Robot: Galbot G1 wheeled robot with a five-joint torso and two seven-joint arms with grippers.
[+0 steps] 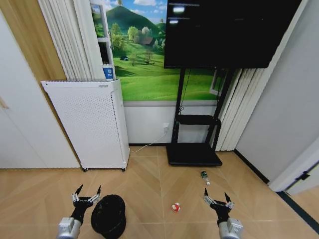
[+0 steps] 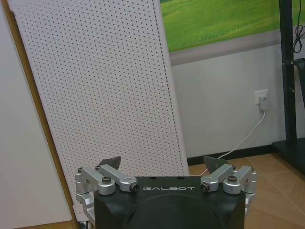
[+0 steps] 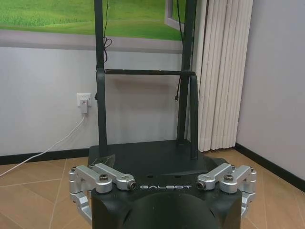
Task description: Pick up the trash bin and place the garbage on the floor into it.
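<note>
the small black round trash bin (image 1: 108, 215) sits on the pale herringbone wood floor (image 1: 149, 179) low in the head view, just beside the left gripper (image 1: 86, 191). that left gripper hangs in the air with its fingers spread wide and nothing between them; in the left wrist view the left gripper (image 2: 164, 162) points at the tall white perforated cabinet (image 2: 105, 90), whose front panel rises close ahead of it. in the head view the cabinet (image 1: 92, 124) stands on small wheels against the wall, behind the bin and well apart from it.

the right gripper (image 1: 217, 195) hovers at a matching height on the other side, fingers likewise spread and empty. in the right wrist view the right gripper (image 3: 162, 164) faces the black metal tv stand (image 3: 143, 114) with its flat base plate on the floor, and a white power cord (image 3: 47, 145) runs from a wall socket down to the floor.

of the garbage, a red-and-white crumpled wad (image 1: 175, 207) lies on the floor between the two grippers, nearer the right one and well apart from the bin. a small dark green bottle with a pale cap (image 1: 205, 176) lies farther forward, near the front edge of the tv stand's base (image 1: 193, 154) and ahead of the right gripper. a large black screen (image 1: 224, 32) hangs above the stand, before a green landscape mural (image 1: 144, 59).
</note>
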